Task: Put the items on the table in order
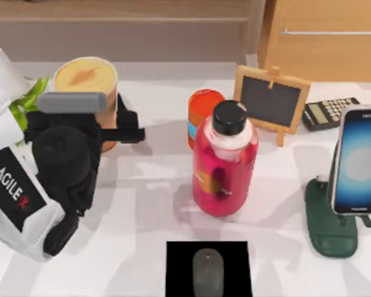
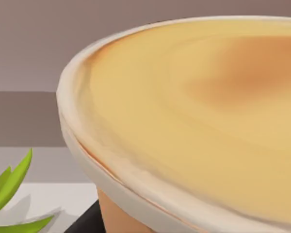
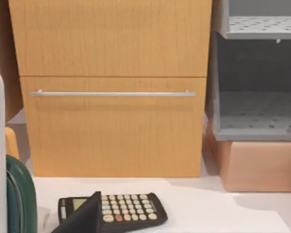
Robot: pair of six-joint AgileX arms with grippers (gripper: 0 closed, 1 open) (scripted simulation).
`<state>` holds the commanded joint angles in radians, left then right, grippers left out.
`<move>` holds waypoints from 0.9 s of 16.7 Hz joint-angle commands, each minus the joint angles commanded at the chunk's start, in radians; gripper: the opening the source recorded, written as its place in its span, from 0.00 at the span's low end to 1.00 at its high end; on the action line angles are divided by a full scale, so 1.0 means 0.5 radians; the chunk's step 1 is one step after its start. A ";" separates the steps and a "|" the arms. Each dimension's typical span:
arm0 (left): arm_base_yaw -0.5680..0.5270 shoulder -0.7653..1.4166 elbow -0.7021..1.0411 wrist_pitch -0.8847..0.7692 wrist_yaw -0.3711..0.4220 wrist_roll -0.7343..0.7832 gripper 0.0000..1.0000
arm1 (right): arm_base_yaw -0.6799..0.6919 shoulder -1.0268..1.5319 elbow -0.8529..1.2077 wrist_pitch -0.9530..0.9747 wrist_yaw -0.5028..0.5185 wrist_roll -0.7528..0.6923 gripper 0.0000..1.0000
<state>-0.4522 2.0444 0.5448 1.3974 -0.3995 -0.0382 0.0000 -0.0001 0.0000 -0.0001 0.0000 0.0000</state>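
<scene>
- Top view: my left gripper (image 1: pixel 128 125) is at the cup (image 1: pixel 86 80), its dark fingers reaching past the cup's right flank. Whether they are closed on it, I cannot tell (the wrist block hides the contact).
- Top view, rest of the table (image 1: pixel 142 204): to the gripper's right stand an orange can (image 1: pixel 204 114) and a red bottle (image 1: pixel 225 162). The mouse (image 1: pixel 208 272) on its black mat (image 1: pixel 176 266) lies nearer the front. The smartphone (image 1: pixel 359 162) leans on a green stand (image 1: pixel 331 226) well apart.
- Left wrist view: the cup's tan lid (image 2: pixel 194 126) looms very close, with green leaves (image 2: pixel 12 184) beside it. A sideways swing could tip this tall cup, or carry it into the can.
- Right wrist view: the right arm looks parked, facing a wooden cabinet (image 3: pixel 111 87) with a calculator (image 3: pixel 121 208) below.
</scene>
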 joint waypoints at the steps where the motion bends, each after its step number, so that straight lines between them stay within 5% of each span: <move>1: 0.000 0.009 0.003 0.005 -0.001 0.003 0.00 | 0.000 0.000 0.000 0.000 0.000 0.000 1.00; 8: 0.003 -0.178 0.274 -0.021 -0.003 0.003 0.00 | 0.000 0.000 0.000 0.000 0.000 0.000 1.00; 15: 0.020 -0.304 0.824 -0.477 0.047 0.006 0.00 | 0.000 0.000 0.000 0.000 0.000 0.000 1.00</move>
<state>-0.4420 1.8922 0.9569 1.1587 -0.3761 -0.0353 0.0000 -0.0001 0.0000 -0.0001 0.0000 0.0000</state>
